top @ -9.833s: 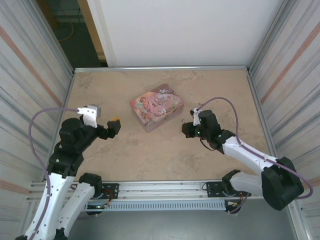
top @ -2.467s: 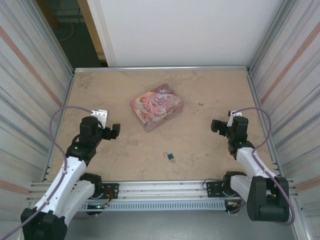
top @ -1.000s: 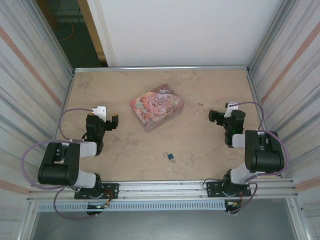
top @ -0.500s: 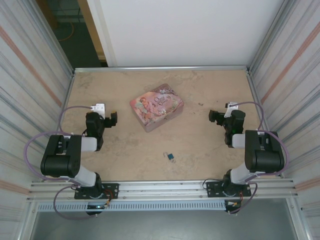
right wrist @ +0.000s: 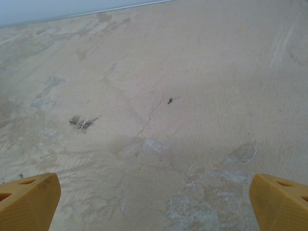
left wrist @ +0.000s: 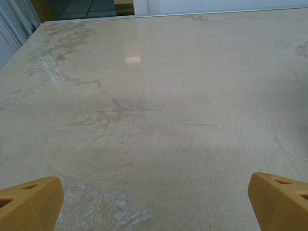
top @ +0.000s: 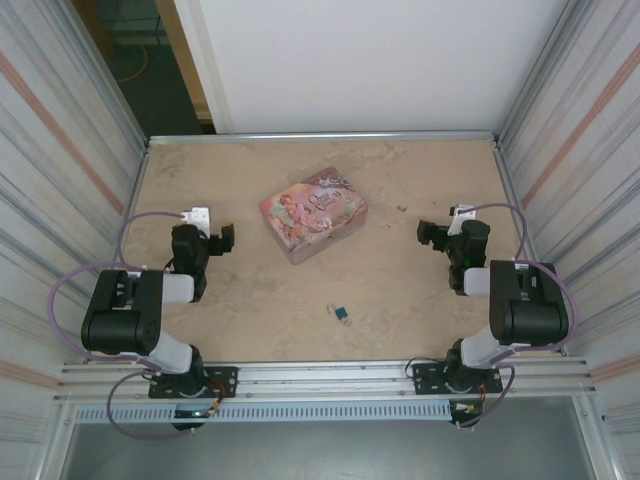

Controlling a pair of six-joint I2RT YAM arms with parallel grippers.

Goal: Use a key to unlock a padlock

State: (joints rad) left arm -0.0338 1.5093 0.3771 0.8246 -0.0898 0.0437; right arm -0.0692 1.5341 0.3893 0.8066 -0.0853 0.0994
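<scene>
The tiny blue-teal padlock lies on the table near the front edge, with a small silver piece touching its left side; I cannot tell whether that is its shackle or the key. My left gripper is folded back at the left side, open and empty, its yellow fingertips wide apart over bare table. My right gripper is folded back at the right side, also open and empty, fingertips far apart. Both grippers are far from the padlock.
A pink pictured tin box sits in the middle of the beige table. Corrugated metal walls close in left and right, a white wall stands at the back, and a metal rail runs along the front edge.
Since about ten seconds ago both arms have pulled back from the tin to their folded poses at the sides, and the padlock now lies on the table. Nothing has moved in the last half second.
</scene>
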